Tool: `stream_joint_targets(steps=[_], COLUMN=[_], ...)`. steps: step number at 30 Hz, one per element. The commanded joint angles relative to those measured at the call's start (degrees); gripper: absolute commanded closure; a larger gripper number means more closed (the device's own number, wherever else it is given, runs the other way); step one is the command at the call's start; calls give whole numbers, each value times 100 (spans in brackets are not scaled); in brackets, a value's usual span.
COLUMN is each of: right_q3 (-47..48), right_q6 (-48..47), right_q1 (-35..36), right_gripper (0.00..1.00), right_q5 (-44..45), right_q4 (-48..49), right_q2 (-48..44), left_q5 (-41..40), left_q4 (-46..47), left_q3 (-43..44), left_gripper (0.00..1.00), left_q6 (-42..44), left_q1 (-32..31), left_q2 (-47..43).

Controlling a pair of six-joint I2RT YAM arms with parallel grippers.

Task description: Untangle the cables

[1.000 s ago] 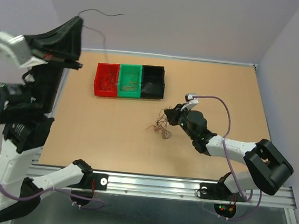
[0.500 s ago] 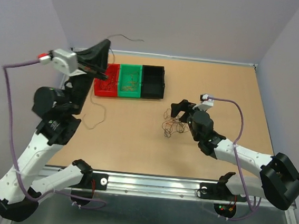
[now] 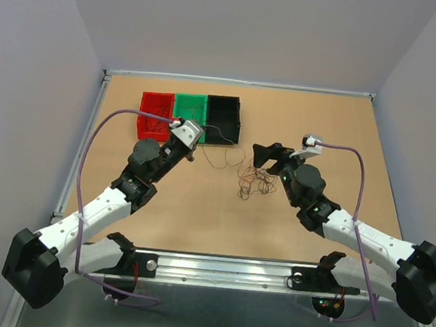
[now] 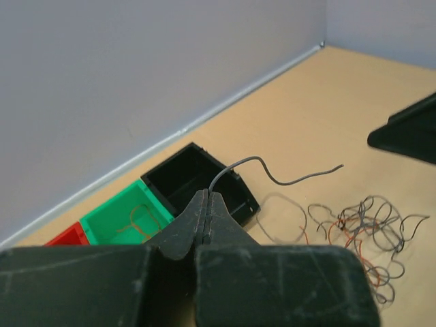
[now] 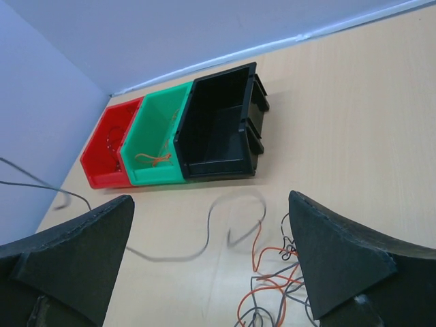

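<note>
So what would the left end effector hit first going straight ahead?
Probably the back wall, ahead of the left end effector, which is shut on a grey wire; depth is unclear.

A red plastic bin (image 3: 154, 116), a green plastic bin (image 3: 189, 114) and a black plastic bin (image 3: 224, 118) stand touching in a row at the far left of the tan wooden table (image 3: 337, 129), with the red one leftmost. A loose orange wire (image 5: 153, 159) lies in the green bin. The tangled bunch of thin curly cables (image 3: 253, 184) lies mid-table, in front and to the right of the black bin. The left gripper (image 4: 206, 204) sits before that bin, pinching a single dark cable (image 4: 286, 180) that reaches right. The right gripper (image 5: 208, 197) hangs just behind the bunch, with its fingers spread.
</note>
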Motion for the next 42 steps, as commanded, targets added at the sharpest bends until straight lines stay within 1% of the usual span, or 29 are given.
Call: stream_joint_targets(steps=[1, 5, 9, 12, 14, 15, 19, 22, 30, 36, 39, 42], right_q3=[-95, -130, -191, -279, -244, -218, -139, -103, -200, -270, -244, -183], right_q6=[-147, -138, -278, -454, -586, -613, -753, -850, -982, -1184, -1368, -1465], right_q1=[26, 26, 34, 26, 26, 26, 35, 26, 35, 35, 35, 35], right_gripper=[0, 0, 0, 0, 1, 1, 2, 3, 3, 3, 4, 5], right_q5=[-208, -226, -471, -893, -1357, -1360, -1947, -2106, -2116, -2449, -2739, -3336], right_q4=[305, 314, 506, 831, 973, 1008, 1202, 1255, 1316, 1526, 1615, 1729], right_q2=[-54, -185, -203, -55, 165, 166, 525, 579, 377, 377, 438, 570], left_q5=[-46, 6, 155, 278, 436, 463, 499, 578, 604, 683, 692, 683], left_q4=[1088, 1237, 1238, 1167, 1141, 1132, 1123, 1115, 1097, 1000, 913, 877], left_q3=[-198, -383, -410, -427, -471, -480, -524, -550, -533, -480, -436, -445], left_gripper=[100, 100, 100, 100, 100, 100, 100, 100, 100, 100, 100, 100], left_q6=[390, 363, 319, 311, 284, 275, 196, 170, 117, 56, 3, -41], left_q1=[3, -6, -6, 3, 3, 3, -6, 3, 3, -6, 3, 3], left_q2=[234, 357, 366, 253, 112, 77, -108, -179, -135, -161, -275, -433])
